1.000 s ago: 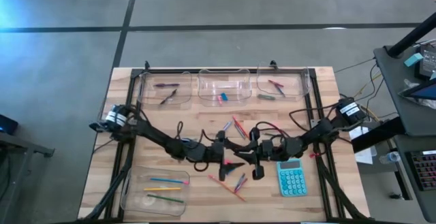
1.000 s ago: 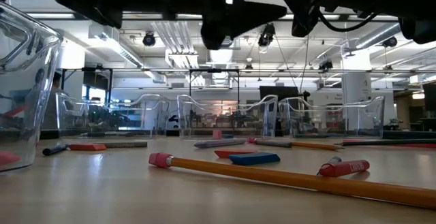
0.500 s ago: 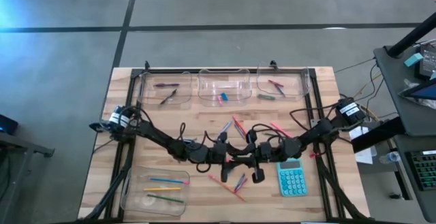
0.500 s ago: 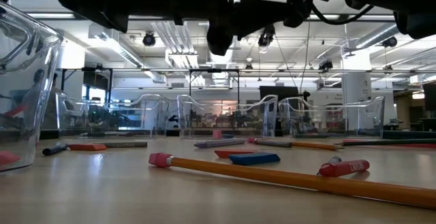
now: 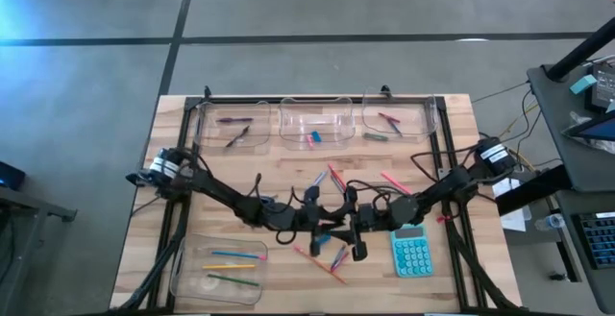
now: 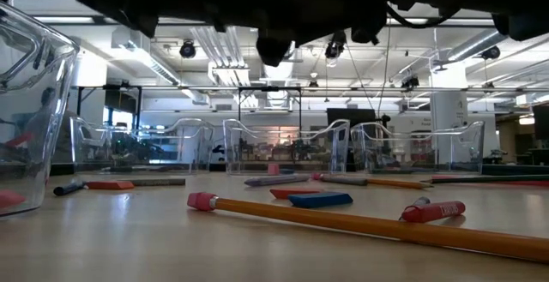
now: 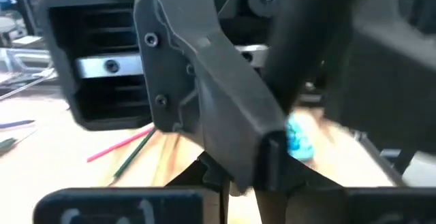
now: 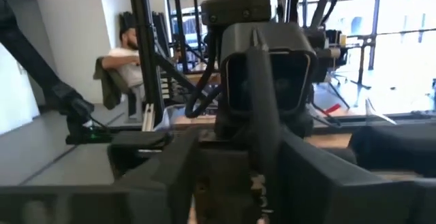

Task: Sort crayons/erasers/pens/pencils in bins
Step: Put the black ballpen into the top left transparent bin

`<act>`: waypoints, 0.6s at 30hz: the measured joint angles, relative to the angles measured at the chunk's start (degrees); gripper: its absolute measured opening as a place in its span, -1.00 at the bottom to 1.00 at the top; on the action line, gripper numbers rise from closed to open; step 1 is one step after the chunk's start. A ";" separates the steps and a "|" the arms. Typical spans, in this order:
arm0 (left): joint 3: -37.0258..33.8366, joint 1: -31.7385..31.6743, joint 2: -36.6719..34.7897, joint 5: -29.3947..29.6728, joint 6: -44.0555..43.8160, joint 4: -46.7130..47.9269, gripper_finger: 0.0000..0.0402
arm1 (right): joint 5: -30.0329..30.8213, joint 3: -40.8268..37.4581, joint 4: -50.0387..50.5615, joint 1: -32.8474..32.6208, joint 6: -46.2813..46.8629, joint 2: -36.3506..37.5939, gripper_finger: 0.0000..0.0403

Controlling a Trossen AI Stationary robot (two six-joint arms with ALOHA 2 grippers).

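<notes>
Crayons [image 5: 388, 120]: we see some already in the far right bin [image 5: 398, 116], so sorting is under way.
Left gripper [image 5: 325, 224]: mid-bench, meeting the right gripper [image 5: 352, 228]; fingers we cannot tell.

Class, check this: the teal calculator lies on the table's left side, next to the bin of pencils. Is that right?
Not quite. The high view shows the teal calculator on the table's right side, away from the bin of pencils, which stands at the near left corner.
</notes>
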State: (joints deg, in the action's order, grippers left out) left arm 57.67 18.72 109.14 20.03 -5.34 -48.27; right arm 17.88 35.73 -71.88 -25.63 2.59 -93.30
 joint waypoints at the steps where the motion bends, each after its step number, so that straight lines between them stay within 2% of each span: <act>1: 0.00 -0.05 -1.19 0.27 0.23 2.57 -0.88 | -0.05 0.00 0.09 0.01 0.41 0.32 -0.05; 5: 0.02 -0.28 -7.46 1.99 1.78 16.13 -0.91 | 0.15 -0.33 1.74 -0.02 0.44 2.98 0.17; 10: -0.29 -0.20 -16.21 5.06 1.69 31.50 -0.90 | 0.62 -0.45 8.86 -0.53 0.53 7.97 0.33; 13: -2.27 -0.19 -20.78 10.18 0.96 33.41 -0.89 | -2.31 -0.57 15.44 -1.22 1.74 11.35 0.38; 18: -9.25 0.51 -27.88 17.01 1.20 34.63 -0.88 | -0.42 -0.55 23.79 -1.12 5.36 16.99 0.41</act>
State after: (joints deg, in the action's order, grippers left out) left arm 48.42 19.23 81.25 37.04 -4.15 -13.63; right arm 17.45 35.18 -48.10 -26.74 7.95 -76.32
